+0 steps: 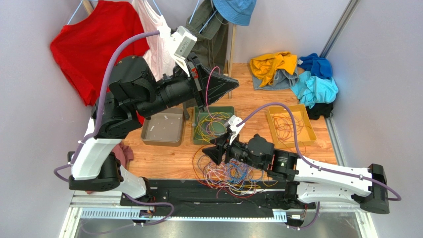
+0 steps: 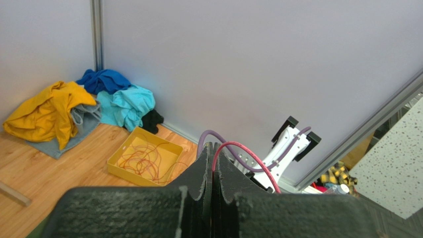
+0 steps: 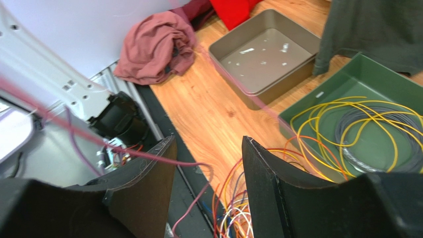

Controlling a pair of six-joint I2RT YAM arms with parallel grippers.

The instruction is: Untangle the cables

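Left gripper (image 2: pixel 213 148) pinching thin pink cable (image 2: pixel 237 144); right gripper (image 3: pixel 208 142) agape over wiry tangle (image 1: pixel 231 174).

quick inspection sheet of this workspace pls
surface: wooden table, no damage seen
job's things: cable tangle at near edge; yellow and grey cables in green tray; red cables in yellow tray; grey tray holds only small bits
clutter: pink cloth left, clothes pile far right
claws: left claw raised, shut on red cable; right claw open above the tangle
cables: purple hoses along both arms
surroundings: red shirt hanging, grey walls
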